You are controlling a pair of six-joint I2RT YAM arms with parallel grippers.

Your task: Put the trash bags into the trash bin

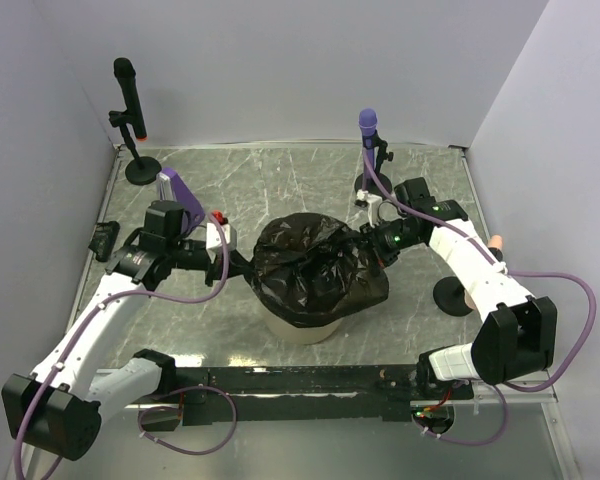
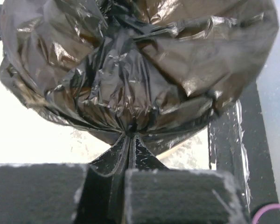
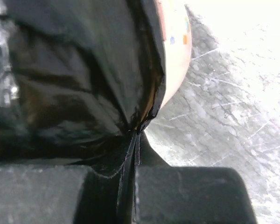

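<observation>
Overhead, we count one trash bag (image 1: 318,268) ballooned over one trash bin (image 1: 302,328) at mid-frame, its long axis running left to right between two claws: left claw (image 1: 236,266) at its left edge, right claw (image 1: 376,240) at its right, equally near. From the left wrist, we see that claw clamped on a pinch of film, the bag filling the upper frame. From the right wrist, likewise clamped on film, bin wall peeking at upper centre

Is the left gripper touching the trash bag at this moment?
Touching. The left wrist view shows the left gripper shut on a fold of the trash bag, black film pinched between its jaws.
</observation>
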